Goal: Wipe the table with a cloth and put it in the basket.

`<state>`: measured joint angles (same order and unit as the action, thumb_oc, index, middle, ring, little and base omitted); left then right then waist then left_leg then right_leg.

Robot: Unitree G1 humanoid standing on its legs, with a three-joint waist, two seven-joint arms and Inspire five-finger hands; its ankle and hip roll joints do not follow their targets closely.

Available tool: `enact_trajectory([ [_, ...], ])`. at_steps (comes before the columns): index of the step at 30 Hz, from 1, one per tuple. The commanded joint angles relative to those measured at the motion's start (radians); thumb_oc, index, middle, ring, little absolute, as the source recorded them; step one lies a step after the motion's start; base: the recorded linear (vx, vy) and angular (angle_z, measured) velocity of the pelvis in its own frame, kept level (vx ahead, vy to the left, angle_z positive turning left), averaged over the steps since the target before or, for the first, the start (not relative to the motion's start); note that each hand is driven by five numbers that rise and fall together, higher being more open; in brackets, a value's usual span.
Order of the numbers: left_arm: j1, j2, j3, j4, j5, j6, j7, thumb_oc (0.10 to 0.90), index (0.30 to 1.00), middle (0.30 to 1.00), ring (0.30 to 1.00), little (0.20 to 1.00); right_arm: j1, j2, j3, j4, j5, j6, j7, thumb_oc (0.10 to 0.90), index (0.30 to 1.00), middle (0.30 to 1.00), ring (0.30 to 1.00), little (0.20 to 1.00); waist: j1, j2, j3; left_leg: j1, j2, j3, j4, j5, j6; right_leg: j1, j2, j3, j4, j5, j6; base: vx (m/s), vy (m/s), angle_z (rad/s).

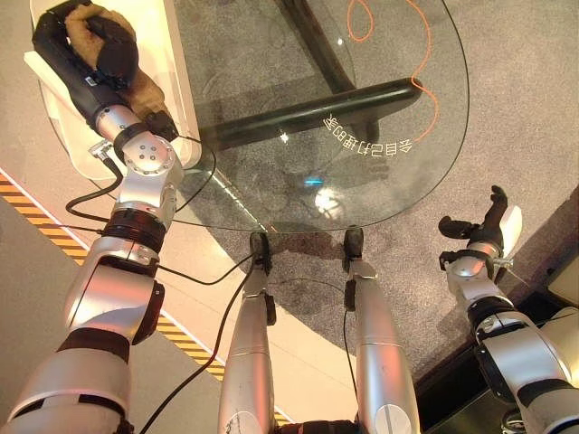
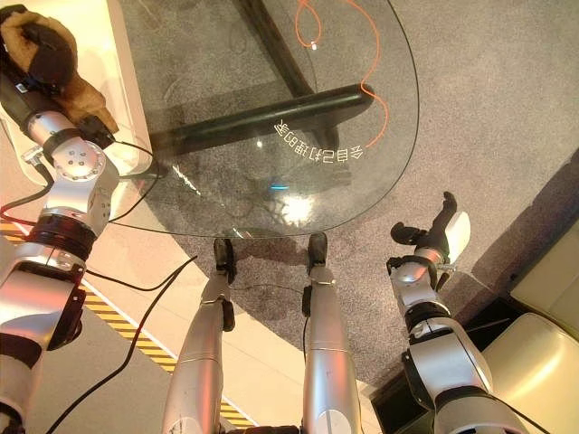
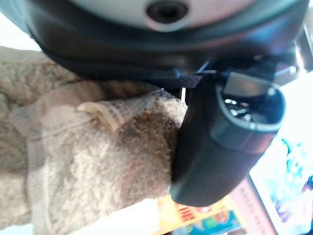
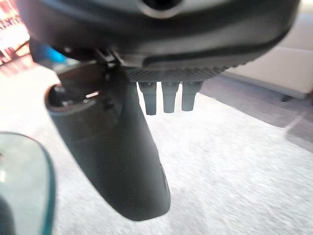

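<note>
A brown fluffy cloth (image 1: 101,20) is bunched in my left hand (image 1: 65,52), whose fingers curl round it above the white basket (image 1: 185,101) at the table's far left. In the left wrist view the cloth (image 3: 98,166) lies pressed against the thumb (image 3: 220,147). The round glass table (image 1: 398,108) spreads across the middle. My right hand (image 1: 488,228) hangs off the table's right side above the carpet, fingers relaxed and holding nothing; its wrist view shows the thumb (image 4: 117,161) over grey carpet.
Under the glass lies the table's black base bar (image 1: 308,107), and an orange line (image 1: 425,86) loops across the table top. A yellow-and-black striped strip (image 1: 36,217) crosses the floor at the left. A pale cushioned seat (image 2: 552,271) stands at the right.
</note>
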<state>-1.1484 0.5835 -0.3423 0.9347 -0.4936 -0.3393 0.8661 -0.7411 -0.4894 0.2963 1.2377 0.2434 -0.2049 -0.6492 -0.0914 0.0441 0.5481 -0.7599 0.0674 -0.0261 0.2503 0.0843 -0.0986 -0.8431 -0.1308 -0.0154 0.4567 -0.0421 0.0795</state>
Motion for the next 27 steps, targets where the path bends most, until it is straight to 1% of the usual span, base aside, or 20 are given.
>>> enact_trajectory([
  [1, -0.155, 0.143, 0.039, 0.008, 0.089, -0.049, 0.067, 0.1, 0.3, 0.3, 0.3, 0.2, 0.036, -0.043, 0.008, 0.009, 0.024, -0.014, -0.02, 0.8, 0.9, 0.9, 0.9, 0.9, 0.014, -0.009, -0.028, 0.011, -0.087, 0.045, 0.086, -0.106, 0.065, 0.037, 0.119, -0.038, -0.044, -0.024, -0.048, 0.0, 0.0, 0.0],
  [2, -0.151, 0.144, 0.041, 0.023, 0.092, -0.024, 0.05, 0.1, 0.3, 0.3, 0.3, 0.2, 0.039, -0.042, 0.006, 0.006, 0.019, -0.013, -0.02, 0.8, 0.9, 0.9, 0.9, 0.9, 0.012, -0.009, -0.028, 0.008, -0.087, 0.045, 0.086, -0.104, 0.064, 0.035, 0.119, -0.036, -0.047, -0.023, -0.047, 0.0, 0.0, 0.0],
  [4, -0.153, 0.148, 0.039, 0.041, 0.093, 0.001, 0.02, 0.1, 0.3, 0.3, 0.3, 0.2, 0.035, -0.047, 0.008, -0.003, 0.016, -0.006, -0.02, 0.8, 0.9, 0.9, 0.9, 0.9, 0.01, -0.012, -0.028, -0.005, -0.088, 0.044, 0.085, -0.092, 0.064, 0.023, 0.121, -0.034, -0.052, -0.01, -0.048, -0.01, 0.016, 0.0],
  [5, -0.152, 0.148, 0.036, 0.046, 0.094, 0.005, 0.016, 0.1, 0.3, 0.3, 0.3, 0.2, 0.037, -0.047, 0.01, -0.003, 0.016, -0.003, -0.02, 0.8, 0.9, 0.9, 0.9, 0.9, 0.009, -0.012, -0.028, -0.002, -0.088, 0.044, 0.089, -0.101, 0.064, 0.025, 0.121, -0.032, -0.047, -0.019, -0.047, 0.0, 0.038, -0.01],
  [8, -0.16, 0.15, 0.031, 0.059, 0.091, 0.021, -0.002, 0.1, 0.3, 0.3, 0.3, 0.2, 0.03, -0.05, 0.01, -0.006, 0.011, 0.001, -0.022, 0.8, 0.9, 0.9, 0.9, 0.9, 0.006, -0.012, -0.028, -0.018, -0.087, 0.044, 0.087, -0.09, 0.064, 0.01, 0.121, -0.03, -0.053, -0.008, -0.048, 0.0, 0.035, -0.03],
  [9, -0.162, 0.148, 0.024, 0.069, 0.092, 0.038, -0.011, 0.1, 0.3, 0.3, 0.3, 0.2, 0.034, -0.049, 0.01, -0.007, 0.006, 0.001, -0.024, 0.8, 0.9, 0.9, 0.9, 0.9, 0.003, -0.012, -0.028, -0.018, -0.087, 0.044, 0.091, -0.099, 0.064, 0.008, 0.122, -0.027, -0.048, -0.015, -0.048, 0.0, 0.0, 0.0],
  [11, -0.166, 0.15, 0.023, 0.072, 0.095, 0.048, -0.017, 0.1, 0.3, 0.3, 0.3, 0.2, 0.036, -0.05, 0.006, -0.012, 0.003, 0.001, -0.022, 0.8, 0.9, 0.9, 0.9, 0.9, 0.002, -0.014, -0.028, -0.029, -0.087, 0.044, 0.086, -0.09, 0.065, -0.002, 0.123, -0.026, -0.055, -0.004, -0.047, 0.0, 0.0, 0.0],
  [13, -0.165, 0.149, 0.018, 0.078, 0.09, 0.069, -0.039, 0.1, 0.3, 0.3, 0.3, 0.2, 0.043, -0.048, 0.007, -0.018, 0.001, 0.0, -0.024, 0.8, 0.9, 0.9, 0.9, 0.9, 0.001, -0.015, -0.028, -0.027, -0.089, 0.044, 0.088, -0.1, 0.067, -0.003, 0.125, -0.024, -0.053, -0.01, -0.045, 0.0, 0.0, 0.0],
  [15, -0.169, 0.152, 0.016, 0.081, 0.091, 0.077, -0.049, 0.1, 0.3, 0.3, 0.3, 0.2, 0.039, -0.048, 0.005, -0.021, -0.001, -0.001, -0.026, 0.8, 0.9, 0.9, 0.9, 0.9, 0.0, -0.016, -0.028, -0.038, -0.089, 0.043, 0.085, -0.089, 0.068, -0.013, 0.125, -0.023, -0.06, 0.002, -0.045, 0.0, 0.0, 0.0],
  [17, -0.169, 0.153, 0.013, 0.093, 0.089, 0.076, -0.054, 0.1, 0.3, 0.3, 0.3, 0.2, 0.044, -0.048, 0.006, -0.023, -0.009, -0.005, -0.025, 0.8, 0.9, 0.9, 0.9, 0.9, -0.003, -0.019, -0.028, -0.039, -0.09, 0.042, 0.089, -0.099, 0.068, -0.014, 0.126, -0.022, -0.058, -0.003, -0.043, 0.0, 0.0, 0.0],
  [19, -0.175, 0.155, 0.01, 0.098, 0.085, 0.083, -0.062, 0.1, 0.3, 0.3, 0.3, 0.2, 0.042, -0.048, 0.009, -0.026, -0.011, -0.005, -0.028, 0.8, 0.9, 0.9, 0.9, 0.9, -0.005, -0.018, -0.028, -0.049, -0.092, 0.042, 0.085, -0.088, 0.068, -0.025, 0.126, -0.02, -0.065, 0.01, -0.043, 0.0, 0.038, 0.0],
  [21, -0.172, 0.155, 0.006, 0.1, 0.092, 0.088, -0.062, 0.1, 0.3, 0.3, 0.3, 0.2, 0.048, -0.048, 0.01, -0.03, -0.014, -0.007, -0.033, 0.8, 0.9, 0.9, 0.9, 0.9, -0.006, -0.019, -0.028, -0.047, -0.092, 0.041, 0.091, -0.098, 0.069, -0.023, 0.126, -0.017, -0.06, 0.002, -0.042, 0.01, 0.017, 0.0],
  [27, -0.17, 0.161, -0.005, 0.09, 0.105, 0.098, -0.083, 0.1, 0.3, 0.3, 0.3, 0.2, 0.058, -0.051, 0.006, -0.043, -0.021, -0.009, -0.038, 0.8, 0.9, 0.9, 0.9, 0.9, -0.009, -0.021, -0.028, -0.058, -0.096, 0.042, 0.092, -0.098, 0.073, -0.035, 0.125, -0.011, -0.072, 0.017, -0.037, 0.0, 0.0, 0.0],
])
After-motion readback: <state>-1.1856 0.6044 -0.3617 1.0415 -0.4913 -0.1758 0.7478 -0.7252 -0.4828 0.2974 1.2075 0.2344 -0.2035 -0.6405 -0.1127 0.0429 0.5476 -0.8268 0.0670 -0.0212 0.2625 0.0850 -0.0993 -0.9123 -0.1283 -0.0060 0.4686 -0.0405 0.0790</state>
